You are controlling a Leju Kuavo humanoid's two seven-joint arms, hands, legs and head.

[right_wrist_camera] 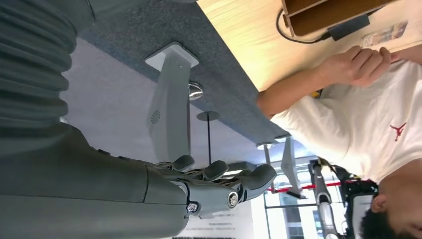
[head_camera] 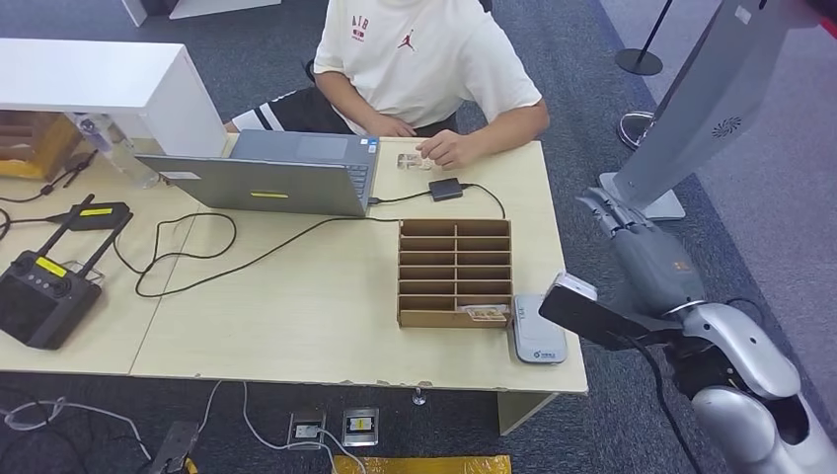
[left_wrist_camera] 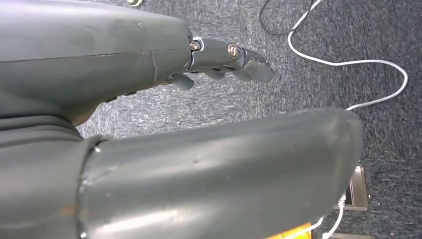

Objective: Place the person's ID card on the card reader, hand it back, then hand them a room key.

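The right hand (head_camera: 620,222) is hanging off the bench's (head_camera: 296,306) right edge, released, fingers loosely apart and grasping nothing. The ID card (head_camera: 413,161) is lying well ahead and to its left, under the person's hand (head_camera: 446,149). The card reader (head_camera: 536,331) is sitting just left of the hand, beside the key box (head_camera: 454,273). The left hand (left_wrist_camera: 224,62) is dangling above the carpet, released.

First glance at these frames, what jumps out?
A person in a white T-shirt sits at the far side of the table, one hand on a card beside the open laptop. Nearer stand a wooden slotted organizer and a card reader. The right hand hovers empty off the table's right edge.
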